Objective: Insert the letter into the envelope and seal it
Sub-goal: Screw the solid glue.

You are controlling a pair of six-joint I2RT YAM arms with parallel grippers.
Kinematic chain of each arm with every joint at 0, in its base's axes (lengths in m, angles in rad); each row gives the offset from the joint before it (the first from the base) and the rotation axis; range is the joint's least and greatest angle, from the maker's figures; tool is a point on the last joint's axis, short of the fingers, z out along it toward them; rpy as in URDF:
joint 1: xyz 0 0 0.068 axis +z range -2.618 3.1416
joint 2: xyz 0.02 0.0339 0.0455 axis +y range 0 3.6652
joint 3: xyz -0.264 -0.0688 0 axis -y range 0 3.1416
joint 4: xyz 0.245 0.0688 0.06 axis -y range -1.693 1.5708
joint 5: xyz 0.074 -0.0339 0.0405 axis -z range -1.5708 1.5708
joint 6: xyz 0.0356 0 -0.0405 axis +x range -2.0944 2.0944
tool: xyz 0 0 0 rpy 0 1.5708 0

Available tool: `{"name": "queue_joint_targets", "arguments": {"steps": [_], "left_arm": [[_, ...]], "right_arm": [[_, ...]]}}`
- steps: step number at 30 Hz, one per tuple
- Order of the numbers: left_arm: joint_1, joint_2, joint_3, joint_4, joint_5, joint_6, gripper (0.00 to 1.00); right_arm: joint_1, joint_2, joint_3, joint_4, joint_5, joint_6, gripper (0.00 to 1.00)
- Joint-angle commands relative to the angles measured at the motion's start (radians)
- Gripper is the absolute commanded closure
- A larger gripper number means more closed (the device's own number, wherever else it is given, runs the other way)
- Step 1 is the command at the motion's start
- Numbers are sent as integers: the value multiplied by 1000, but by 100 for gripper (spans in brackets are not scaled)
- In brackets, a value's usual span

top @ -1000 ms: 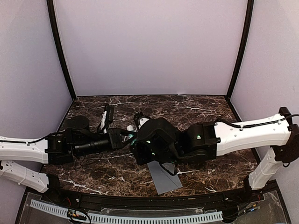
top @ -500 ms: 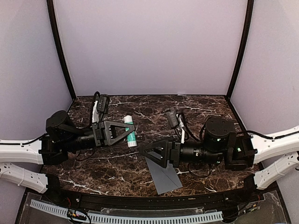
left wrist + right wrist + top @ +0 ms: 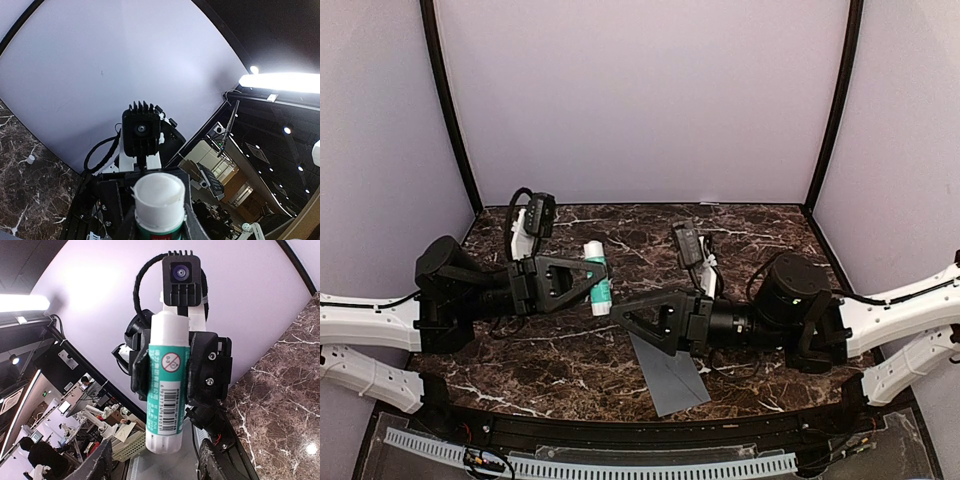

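Top external view: the envelope (image 3: 672, 378) is lying flat near the table's (image 3: 760, 225) front edge, partly under the right gripper (image 3: 622, 312), which is gaping wide and empty. The left gripper (image 3: 588, 277) is clamping a glue stick (image 3: 599, 292). I'm guessing a sloppy grab could knock it loose.

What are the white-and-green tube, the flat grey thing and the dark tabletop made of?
Glue stick: likely plastic, smooth white with a glossy printed green label. Envelope: looks like matte grey paper, thin and flat. Tabletop: dark brown with white veins like polished marble, possibly a printed laminate.
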Motion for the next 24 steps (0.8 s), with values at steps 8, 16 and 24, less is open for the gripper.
{"name": "queue_joint_targets", "arguments": {"steps": [8,16,24], "left_arm": [[3,7,-5,74,32,-1,100],[3,31,-4,102,46,-15,100],[4,34,-11,116,56,-25,100]], "right_arm": [[-5,43,19,91,-31,2,55],[-5,73,39,91,-37,7,61],[-4,73,36,97,-27,12,68]]}}
